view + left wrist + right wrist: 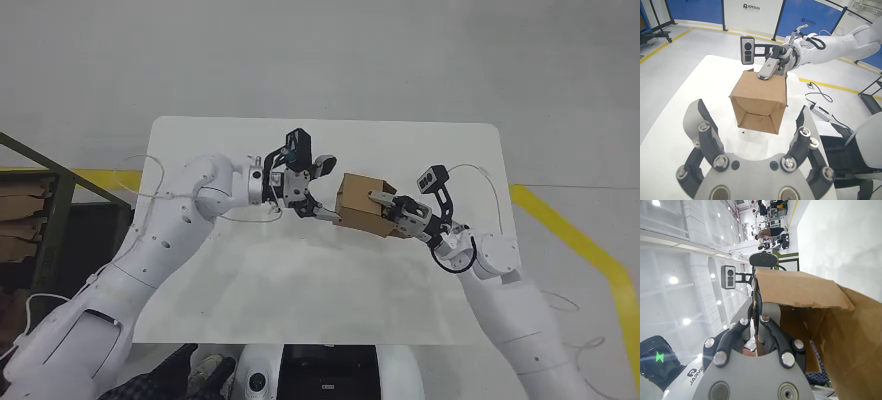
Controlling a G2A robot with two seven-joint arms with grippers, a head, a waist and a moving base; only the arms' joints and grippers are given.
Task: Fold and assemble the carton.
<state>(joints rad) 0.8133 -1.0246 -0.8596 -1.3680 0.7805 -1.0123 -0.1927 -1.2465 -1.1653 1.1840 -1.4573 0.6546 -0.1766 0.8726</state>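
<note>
Carton [362, 203] is held over the middle of the table [300, 300], a little toward the far edge and between the two grippers. It is turned on its side as a brown box. Its lower edge is clear of the tabletop.

Right gripper [388, 207] is pinching the carton's wall at the end nearer the table's right edge. In the right wrist view its fingers [770, 313] are closing on either side of a ragged cardboard edge [804, 303], one outside the panel and one inside. The left wrist view is showing the same grasp from across the carton [759, 102], with the right gripper [763, 76] biting over the upper rim.

Left gripper [328, 190] is hanging just beside the carton's other end, apart from it, jaws spread wide and holding nothing. That end is facing it open, with the inner walls showing between its fingertips [700, 108].

A small dark fleck [743, 132] is lying on the table just beside the carton's near lower corner.
</note>
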